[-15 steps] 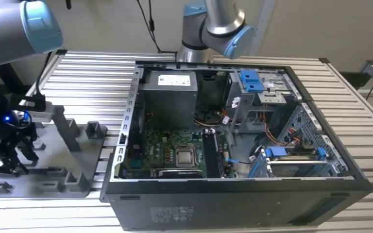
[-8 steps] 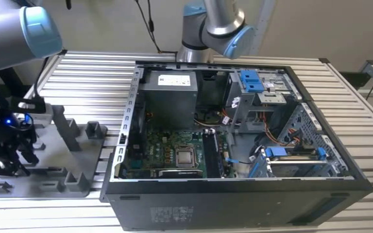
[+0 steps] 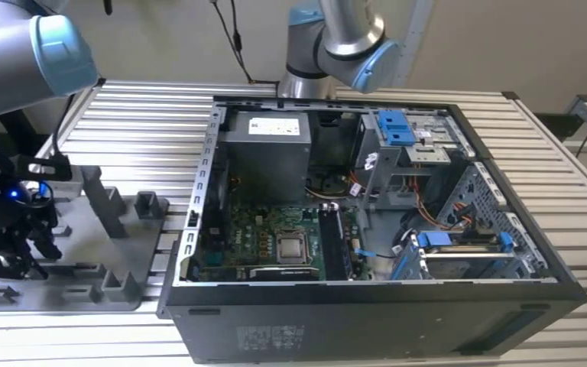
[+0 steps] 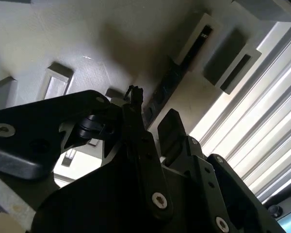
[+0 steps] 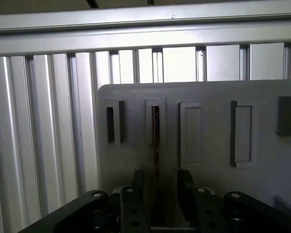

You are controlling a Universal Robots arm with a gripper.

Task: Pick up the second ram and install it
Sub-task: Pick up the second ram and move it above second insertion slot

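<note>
Black gripper [image 5: 161, 180], jaws released, straddled the thin, edge-on ram [image 5: 156, 138] standing in a rectangular slot [image 5: 149, 121] of the grey fixture [image 5: 211, 170] on a ribbed metal table [image 5: 39, 126].

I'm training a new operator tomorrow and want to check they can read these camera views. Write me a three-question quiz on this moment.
1. Multiple choice: in the first wrist view, the gripper has its fingers (A) either side of the second ram, (B) over an empty slot, (C) above bare table slats.
2. True or false: the second ram is already seated on the green motherboard.
3. Fill in: the second ram stands on edge in a slot of the ____.

Key: 1 A; 2 false; 3 grey fixture.
</note>
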